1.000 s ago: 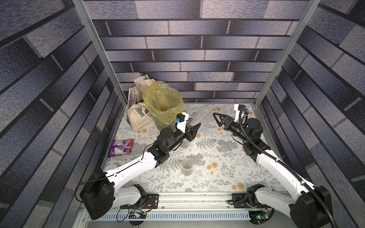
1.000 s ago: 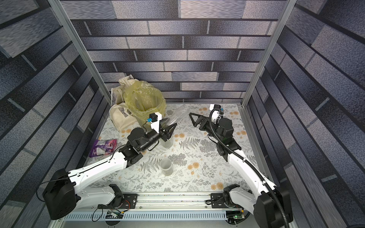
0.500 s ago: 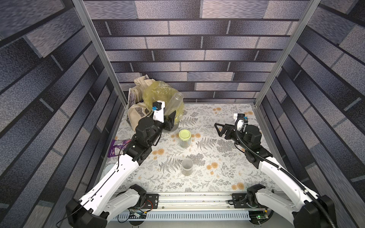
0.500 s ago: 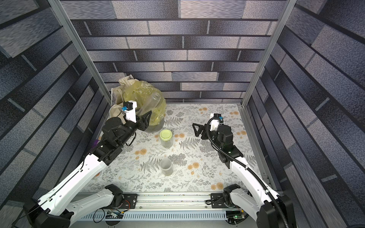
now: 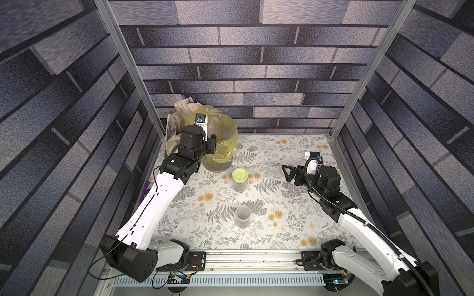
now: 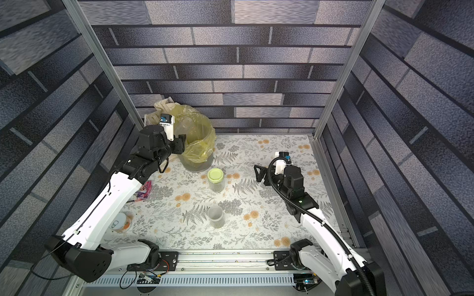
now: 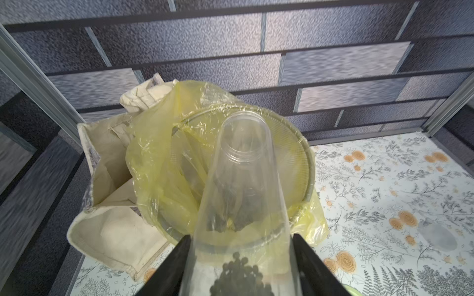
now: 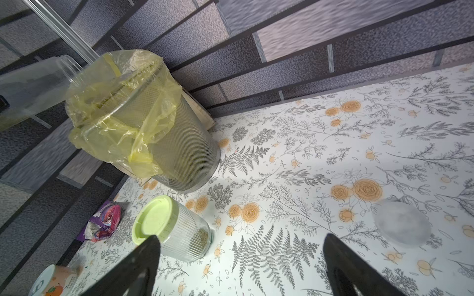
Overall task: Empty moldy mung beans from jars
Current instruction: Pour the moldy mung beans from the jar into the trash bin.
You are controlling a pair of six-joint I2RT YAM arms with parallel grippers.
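Clenching what, the left gripper [image 7: 241,243]? (M)
Grasping the tall jar [image 7: 242,179] above the bin [image 7: 305,164], likely so the mung beans [image 7: 241,279] are landing inside once tipped. (K)
Axis? (M)
Lying across the bin's opening, mouth pointing at its far rim, beans sitting at the base. The right gripper [image 8: 241,239] is waiting released, well apart from the bin. (K)

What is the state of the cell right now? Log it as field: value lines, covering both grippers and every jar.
left gripper: shut on tall jar, held tipped with its mouth over the bin
mung beans: some at the tall jar's base end, not yet poured
right gripper: open, empty, above the table
lidded jar: upright, closed, beans inside
short jar: upright, open
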